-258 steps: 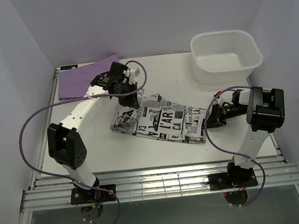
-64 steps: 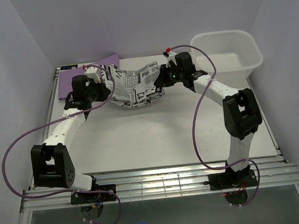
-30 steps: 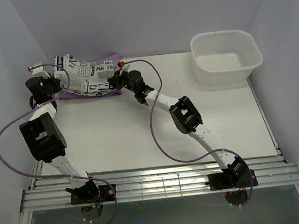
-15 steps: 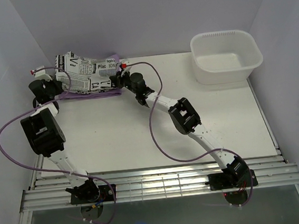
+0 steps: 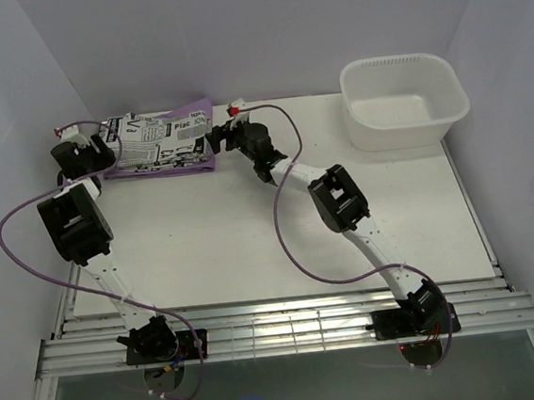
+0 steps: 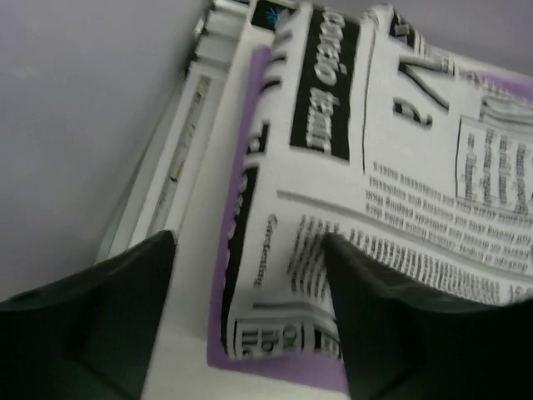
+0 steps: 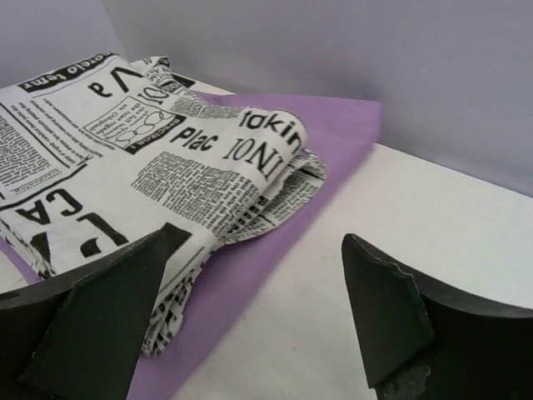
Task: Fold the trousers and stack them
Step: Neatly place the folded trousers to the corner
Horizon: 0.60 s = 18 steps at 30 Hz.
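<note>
**Trousers on Purple Cloth, Both Hands Released**

The folded trousers (image 5: 162, 139) lie flat on the purple cloth (image 5: 164, 165) at the 11 o'clock corner of the table (image 5: 250, 220). The left hand (image 6: 248, 242), at the stack's 9 o'clock end, is released. Its jaws stand apart around the fabric corner. The right hand (image 7: 265, 237), at the 3 o'clock end, is released, jaws wide, grasping nothing.

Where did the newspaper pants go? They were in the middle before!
The left gripper and right gripper carried the trousers to the far left corner, laid them on the purple cloth, then opened and let go. The cloth and the white tub stayed put.
</note>
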{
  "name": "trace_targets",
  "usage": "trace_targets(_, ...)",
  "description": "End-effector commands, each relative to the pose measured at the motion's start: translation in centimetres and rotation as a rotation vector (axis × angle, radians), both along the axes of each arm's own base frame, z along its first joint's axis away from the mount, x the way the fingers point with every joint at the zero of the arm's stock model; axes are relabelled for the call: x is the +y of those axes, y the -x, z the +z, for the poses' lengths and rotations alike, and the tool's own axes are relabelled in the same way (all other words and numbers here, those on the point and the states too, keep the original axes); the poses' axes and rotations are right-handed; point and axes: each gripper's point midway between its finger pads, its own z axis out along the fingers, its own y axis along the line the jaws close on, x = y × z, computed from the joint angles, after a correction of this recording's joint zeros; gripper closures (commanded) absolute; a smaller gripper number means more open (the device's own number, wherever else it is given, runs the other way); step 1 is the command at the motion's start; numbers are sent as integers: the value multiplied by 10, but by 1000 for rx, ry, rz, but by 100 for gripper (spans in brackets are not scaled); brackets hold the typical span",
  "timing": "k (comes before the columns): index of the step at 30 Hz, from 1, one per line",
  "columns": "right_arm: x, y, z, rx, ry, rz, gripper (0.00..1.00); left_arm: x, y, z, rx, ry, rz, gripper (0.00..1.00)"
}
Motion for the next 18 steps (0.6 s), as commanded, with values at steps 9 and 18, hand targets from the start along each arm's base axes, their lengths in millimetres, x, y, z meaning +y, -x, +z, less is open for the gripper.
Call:
trace_targets(9, -130, 37, 238, -220, 145, -13, 10, 50, -1, 98, 149, -1, 100, 2)
trace_targets(18, -271, 122, 192, 267, 391, 84, 10, -53, 101, 137, 304, -9, -317, 2)
